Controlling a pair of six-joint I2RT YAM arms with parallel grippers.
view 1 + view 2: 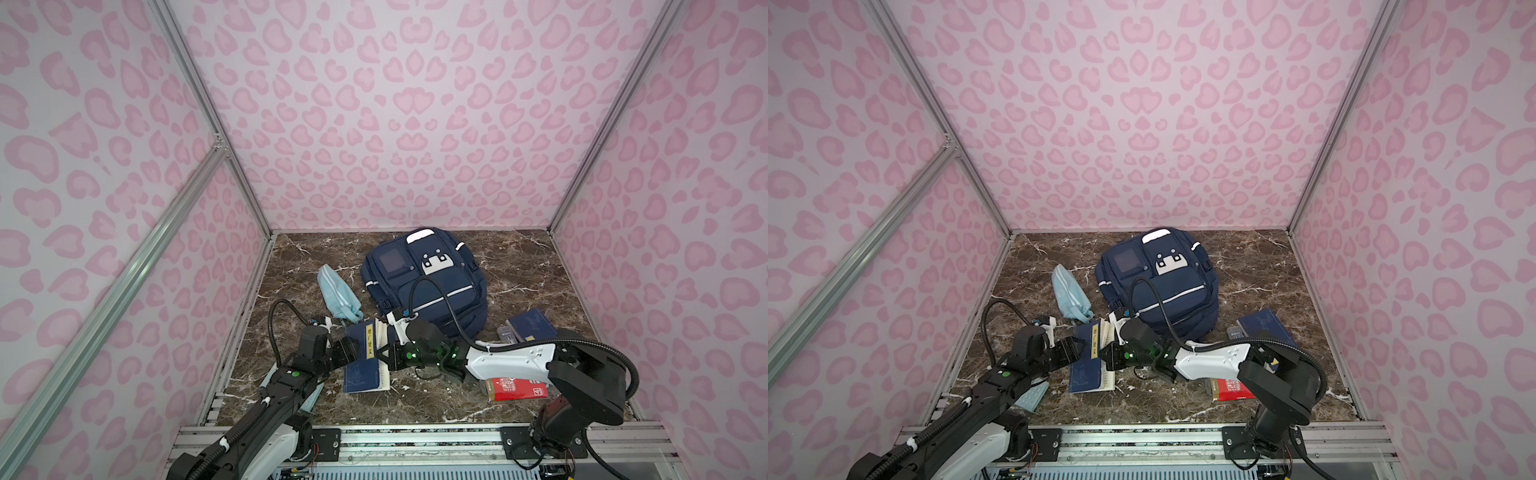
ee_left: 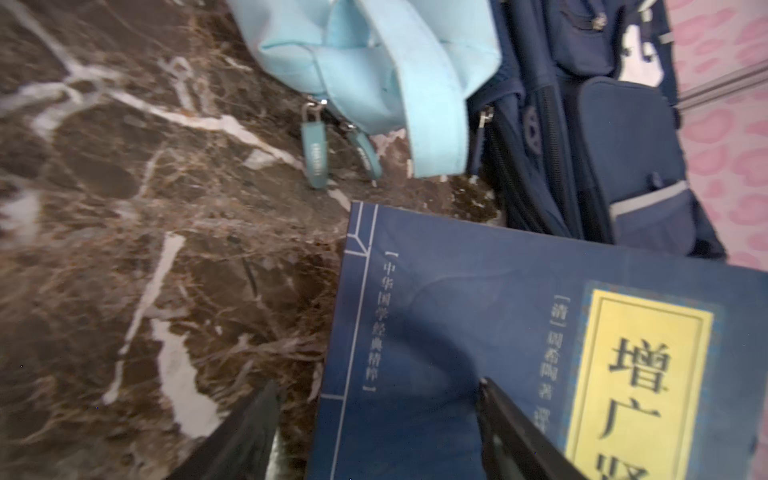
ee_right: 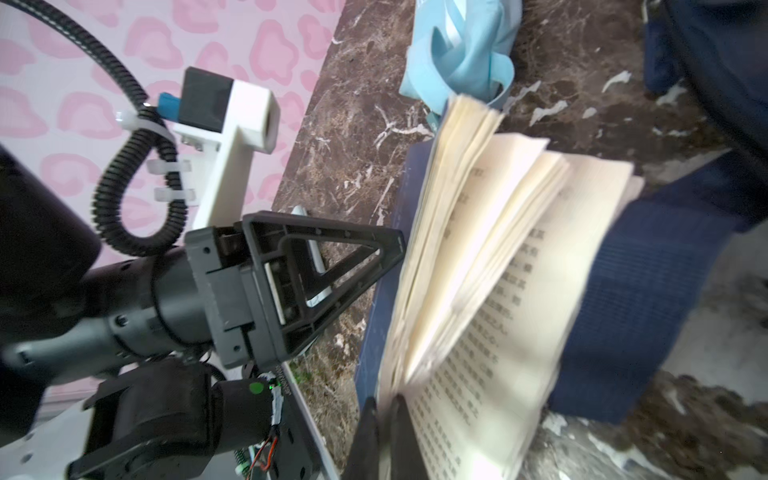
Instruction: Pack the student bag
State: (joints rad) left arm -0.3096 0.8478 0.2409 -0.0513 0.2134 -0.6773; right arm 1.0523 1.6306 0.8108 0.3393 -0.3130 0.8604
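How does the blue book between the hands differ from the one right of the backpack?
The middle book is open, pages fanned, the right hand shut on its edge; the side book lies closed, untouched. The middle book shows a yellow label; the side book shows none. Both covers are dark blue.

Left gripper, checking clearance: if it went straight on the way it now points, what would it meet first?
Most likely the blue book: its cover edge lies between the left gripper's open jaws in the left wrist view, with nothing nearer showing; depth is unclear.
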